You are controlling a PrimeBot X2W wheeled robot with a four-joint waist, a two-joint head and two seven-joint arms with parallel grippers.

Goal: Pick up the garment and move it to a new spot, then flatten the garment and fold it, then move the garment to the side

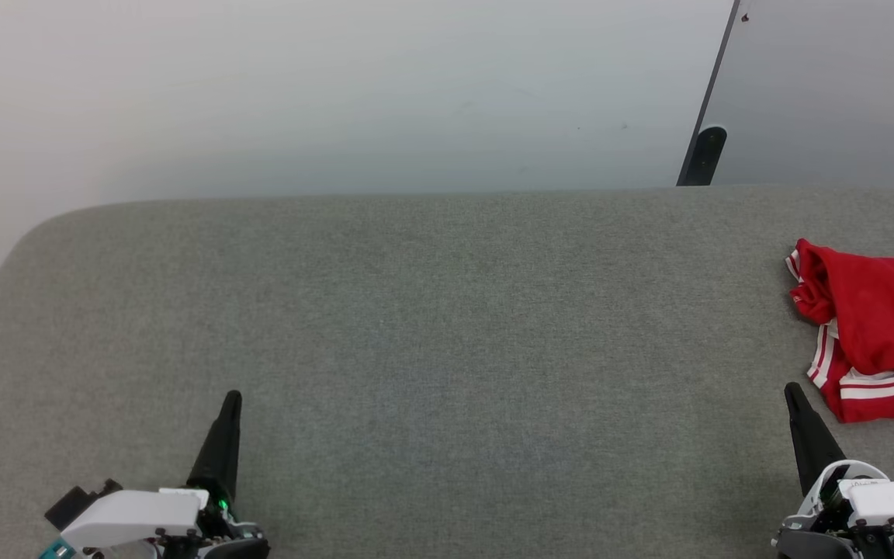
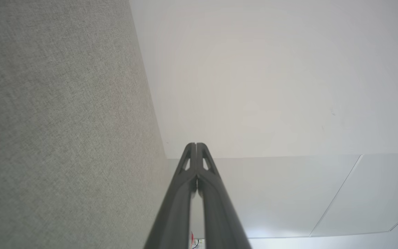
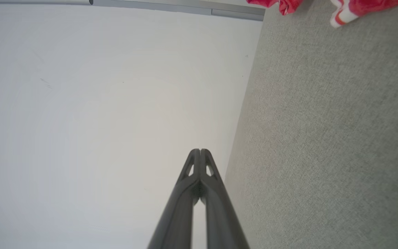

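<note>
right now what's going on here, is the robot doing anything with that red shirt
Nothing is being handled at the moment. The left gripper and the right gripper are both shut and empty, poised over the near side of the grey fabric-covered table. The red jersey lies bunched up at the table's right side, just beyond the right gripper and untouched by it.

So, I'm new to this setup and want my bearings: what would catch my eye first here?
The red garment stands out at once, lying rumpled at the far right of the grey fabric surface and partly cut off by the head view's edge. Next come the two dark pointed grippers, both shut and holding nothing: the left gripper at the lower left and the right gripper at the lower right, near the garment but apart from it.
</note>
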